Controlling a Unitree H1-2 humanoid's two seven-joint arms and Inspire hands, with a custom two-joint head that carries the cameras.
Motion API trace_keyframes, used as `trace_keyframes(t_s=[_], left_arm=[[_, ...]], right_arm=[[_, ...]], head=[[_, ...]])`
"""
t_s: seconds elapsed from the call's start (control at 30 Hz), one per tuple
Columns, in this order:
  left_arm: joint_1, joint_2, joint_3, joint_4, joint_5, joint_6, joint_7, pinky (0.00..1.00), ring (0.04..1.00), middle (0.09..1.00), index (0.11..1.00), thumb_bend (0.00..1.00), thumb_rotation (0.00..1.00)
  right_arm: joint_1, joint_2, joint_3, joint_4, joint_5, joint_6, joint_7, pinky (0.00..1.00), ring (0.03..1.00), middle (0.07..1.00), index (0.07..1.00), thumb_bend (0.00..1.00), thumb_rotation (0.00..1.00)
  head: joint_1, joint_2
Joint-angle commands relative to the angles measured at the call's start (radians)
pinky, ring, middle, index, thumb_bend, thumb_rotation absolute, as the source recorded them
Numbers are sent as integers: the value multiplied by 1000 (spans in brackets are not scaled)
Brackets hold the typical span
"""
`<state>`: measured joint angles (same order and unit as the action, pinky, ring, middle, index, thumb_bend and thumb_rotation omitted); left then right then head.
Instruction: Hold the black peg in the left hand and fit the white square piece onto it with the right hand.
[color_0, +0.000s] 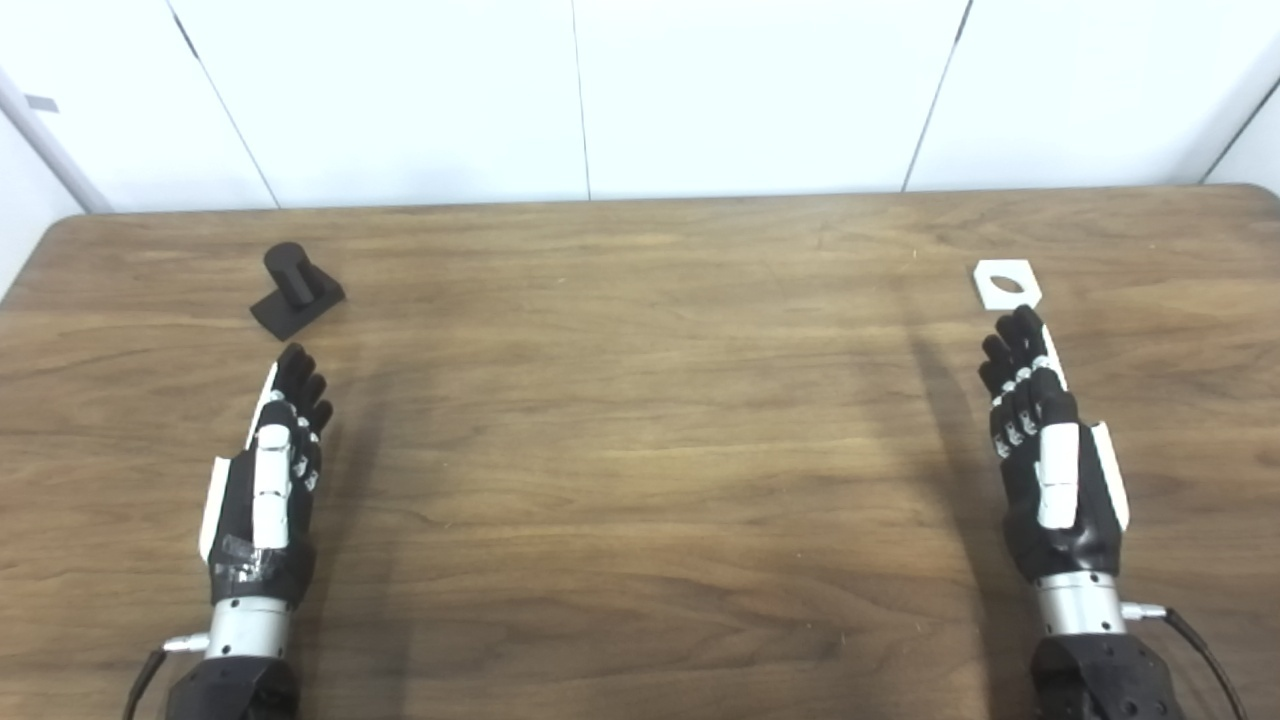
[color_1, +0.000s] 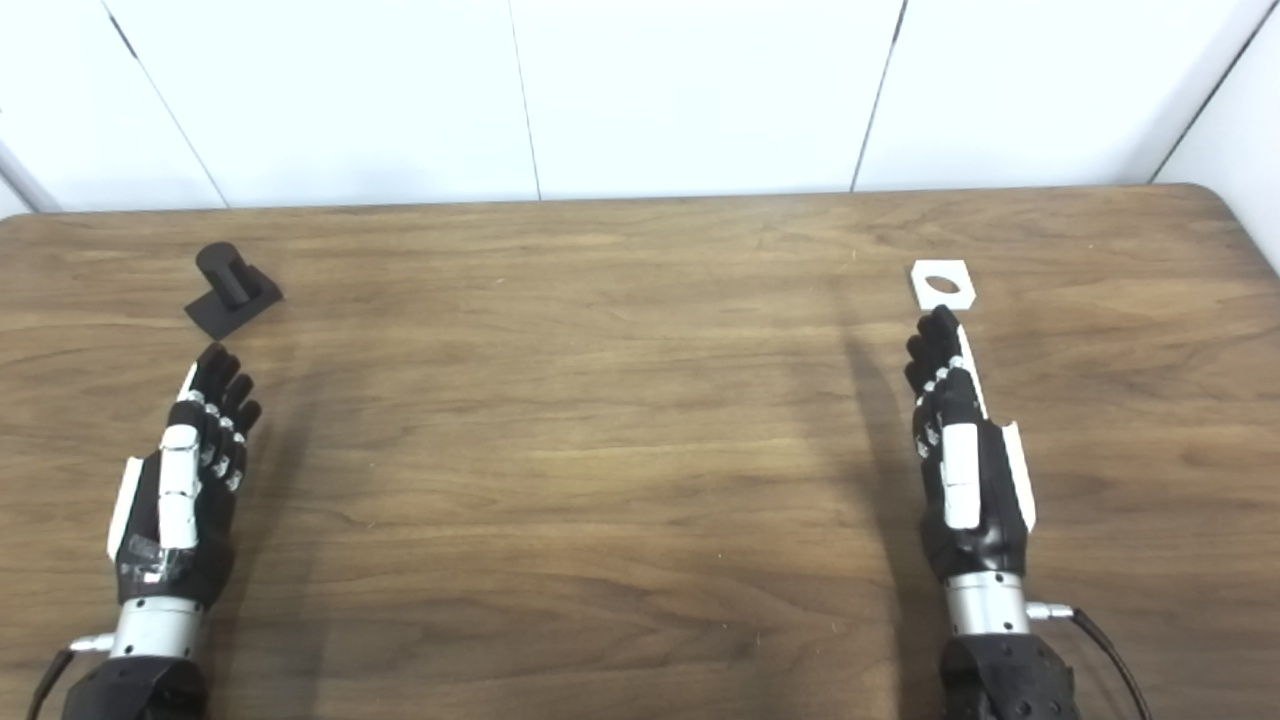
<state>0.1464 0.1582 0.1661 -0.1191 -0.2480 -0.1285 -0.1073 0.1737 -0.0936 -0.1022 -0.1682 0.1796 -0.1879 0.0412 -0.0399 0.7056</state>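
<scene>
Waiting at the start: left hand (color_0: 262, 480) near black peg (color_0: 296, 290), right hand (color_0: 1050, 450) near white square piece (color_0: 1007, 283), fingers apparently loosely extended, gripping nothing; grasping and fitting all left.

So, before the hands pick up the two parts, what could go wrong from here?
1. The white square piece lies flat on the table, so the right hand may fail to get fingers under it.
2. The black peg stands on a small base; the left hand could tip it or push it away.
</scene>
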Motion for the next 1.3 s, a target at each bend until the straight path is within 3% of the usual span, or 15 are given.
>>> trace_keyframes(t_s=[0.0, 0.37, 0.57, 0.77, 1.03, 1.27], left_arm=[[13, -14, -12, 0, -10, -7, -10, 1000, 1000, 1000, 1000, 421, 937], [18, -16, -12, -9, 7, -1, -8, 1000, 997, 1000, 998, 413, 941], [26, -38, -24, -13, 31, -12, 0, 1000, 985, 995, 983, 407, 919], [43, -72, -38, 3, 56, -33, 4, 991, 976, 983, 963, 417, 873], [53, -91, -57, 21, 82, -60, 14, 996, 976, 983, 963, 400, 871], [56, -97, -57, 40, 100, -80, 17, 1000, 978, 982, 962, 388, 891]], right_arm=[[57, 22, 11, 55, 14, 8, 11, 1000, 975, 981, 979, 613, 949], [61, 23, 6, 59, 12, 6, 7, 1000, 976, 981, 974, 598, 951], [70, 11, -7, 62, 22, 11, 9, 999, 976, 976, 969, 587, 944], [77, -19, -19, 103, 36, -34, 44, 1000, 992, 987, 989, 615, 934], [77, -19, -25, 110, 63, -37, 69, 1000, 989, 988, 985, 565, 953], [74, -21, -24, 137, 56, -44, 77, 1000, 992, 981, 966, 630, 946]], head=[[-3, 0], [5, -9], [107, -58], [226, -143], [269, -199], [267, -228]])
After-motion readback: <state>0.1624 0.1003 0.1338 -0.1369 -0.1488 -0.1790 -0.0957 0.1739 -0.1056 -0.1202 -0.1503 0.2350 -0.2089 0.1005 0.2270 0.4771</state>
